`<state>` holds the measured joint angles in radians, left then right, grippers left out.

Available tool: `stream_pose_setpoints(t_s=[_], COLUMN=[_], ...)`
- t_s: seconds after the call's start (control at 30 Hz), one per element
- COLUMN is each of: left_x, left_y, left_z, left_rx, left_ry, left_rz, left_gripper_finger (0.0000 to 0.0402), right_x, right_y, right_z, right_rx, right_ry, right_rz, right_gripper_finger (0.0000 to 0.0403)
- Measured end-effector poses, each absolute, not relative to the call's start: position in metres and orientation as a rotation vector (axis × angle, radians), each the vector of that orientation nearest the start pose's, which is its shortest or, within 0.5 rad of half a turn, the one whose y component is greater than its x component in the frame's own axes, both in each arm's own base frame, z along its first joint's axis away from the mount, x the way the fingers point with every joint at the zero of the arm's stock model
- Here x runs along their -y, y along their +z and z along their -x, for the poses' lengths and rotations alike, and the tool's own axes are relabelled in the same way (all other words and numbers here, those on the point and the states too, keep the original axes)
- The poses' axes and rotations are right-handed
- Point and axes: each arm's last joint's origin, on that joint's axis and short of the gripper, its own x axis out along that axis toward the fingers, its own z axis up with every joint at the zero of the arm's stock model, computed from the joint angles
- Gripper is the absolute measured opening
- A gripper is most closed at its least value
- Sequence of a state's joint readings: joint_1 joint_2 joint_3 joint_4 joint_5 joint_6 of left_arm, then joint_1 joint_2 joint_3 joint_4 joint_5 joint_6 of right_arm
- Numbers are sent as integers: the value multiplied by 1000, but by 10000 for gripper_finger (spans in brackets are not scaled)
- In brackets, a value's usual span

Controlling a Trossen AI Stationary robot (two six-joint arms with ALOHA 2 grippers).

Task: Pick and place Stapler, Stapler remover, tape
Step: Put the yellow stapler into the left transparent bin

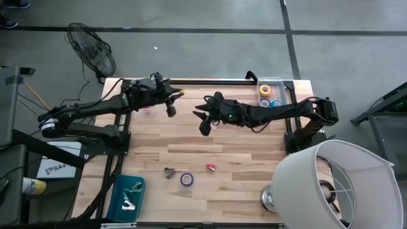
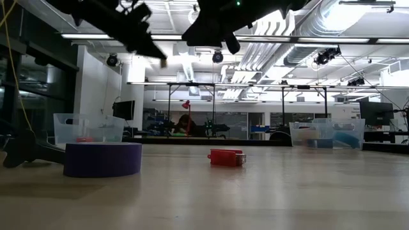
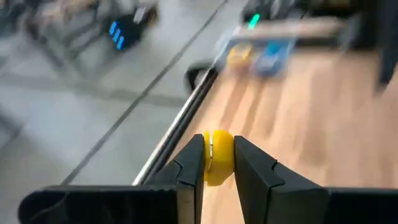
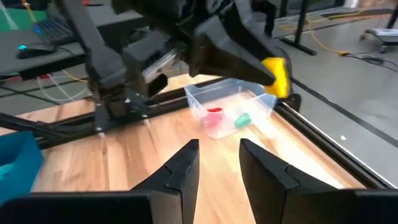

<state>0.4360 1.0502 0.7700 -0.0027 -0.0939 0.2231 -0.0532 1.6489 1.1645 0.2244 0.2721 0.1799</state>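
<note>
Tape [image 1: 186,179] — the purple roll — lay on the worktop [image 1: 241,159] in the high view, near its front edge. In the left wrist view the left tool [image 3: 217,163] gripped a yellow piece [image 3: 217,157]; it needed steady carrying. In the right wrist view the right tool [image 4: 219,160] hung released.

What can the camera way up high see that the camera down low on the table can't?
Only the high view shows the teal tray at the table's near left corner, the white lampshade and the floor fan.

Only the low view shows the room behind the table, with its ceiling lights.

Both show the purple tape and the red stapler on the wooden table, and both arms raised above it.
</note>
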Motion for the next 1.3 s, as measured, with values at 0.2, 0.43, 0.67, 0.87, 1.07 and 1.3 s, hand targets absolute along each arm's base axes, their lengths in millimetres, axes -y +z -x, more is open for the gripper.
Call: stream_pose_setpoints(t_s=[0.2,0.43,0.67,0.87,1.07,1.3], left_x=[-116,-130,-142,-150,-157,-160], left_y=[275,255,247,241,230,218], left_z=[-190,-159,-136,-128,-128,-133], left_rx=[-593,-850,-973,-1030,-1113,-1184], left_ry=[764,971,1065,1060,1009,956], left_rz=[-90,75,172,212,243,257], left_gripper_finger=[58,58,58,58,58,58], right_x=[26,27,28,28,29,29], right_y=[281,280,281,280,280,279], right_z=[-377,-377,-377,-376,-376,-375], right_rx=[-233,-235,-235,-236,-244,-250], right_ry=[-345,-353,-355,-374,-397,-398], right_rz=[-151,-150,-149,-143,-140,-141], right_gripper_finger=[106,106,106,106,106,106])
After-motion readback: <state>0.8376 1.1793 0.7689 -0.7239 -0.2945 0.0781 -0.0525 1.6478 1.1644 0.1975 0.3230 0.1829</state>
